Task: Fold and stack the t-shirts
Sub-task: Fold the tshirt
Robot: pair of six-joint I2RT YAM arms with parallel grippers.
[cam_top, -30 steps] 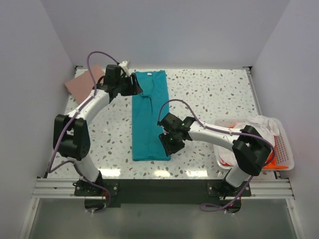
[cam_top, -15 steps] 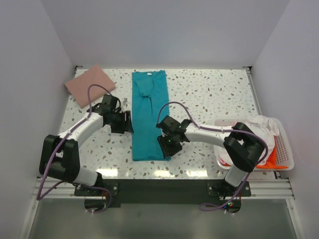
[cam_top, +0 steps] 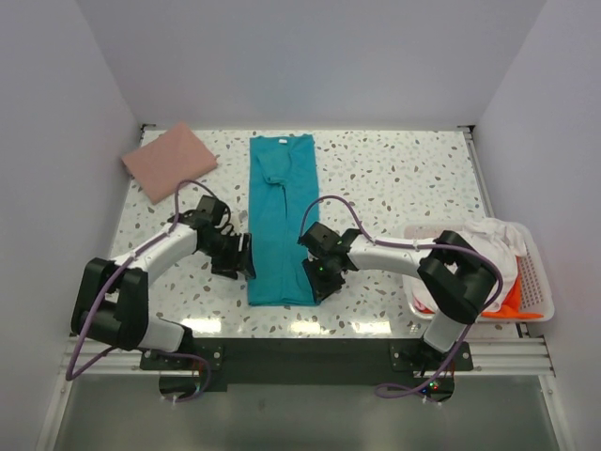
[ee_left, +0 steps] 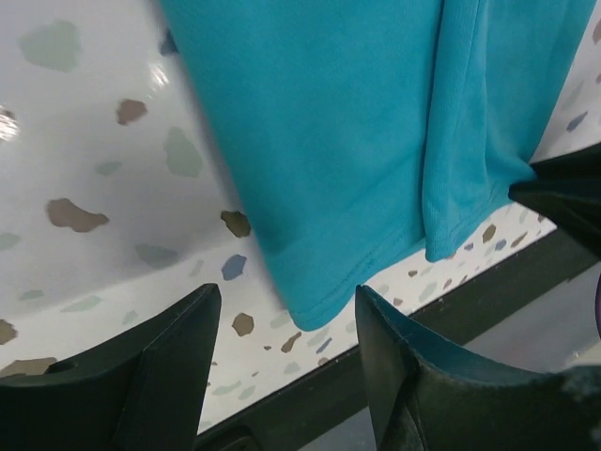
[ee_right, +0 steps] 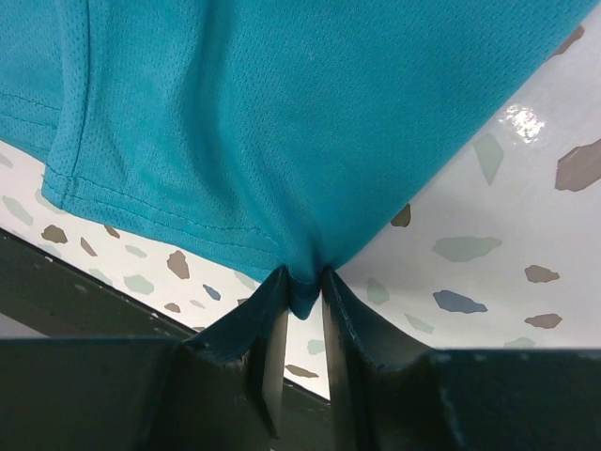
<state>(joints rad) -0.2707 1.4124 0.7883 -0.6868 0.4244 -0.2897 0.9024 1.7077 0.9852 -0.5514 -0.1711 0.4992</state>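
Note:
The teal t-shirt (cam_top: 281, 216) lies folded into a long narrow strip down the middle of the table. My right gripper (cam_top: 319, 278) is shut on its near right hem corner (ee_right: 302, 291). My left gripper (cam_top: 244, 268) is open just left of the near left corner, which shows between its fingers (ee_left: 319, 301) without touching them. The dusty pink t-shirt (cam_top: 169, 160) lies folded at the far left. White (cam_top: 493, 240) and orange (cam_top: 512, 305) shirts are piled in the basket at the right.
A white slotted basket (cam_top: 537, 282) sits at the table's right edge. The black front rail (cam_top: 300, 352) runs just beyond the teal shirt's near hem. Speckled tabletop (cam_top: 394, 178) shows between the shirt and the basket.
My left arm has swung from the far collar end down the shirt's left side to its near left corner. My right gripper has shifted slightly, staying at the near right corner.

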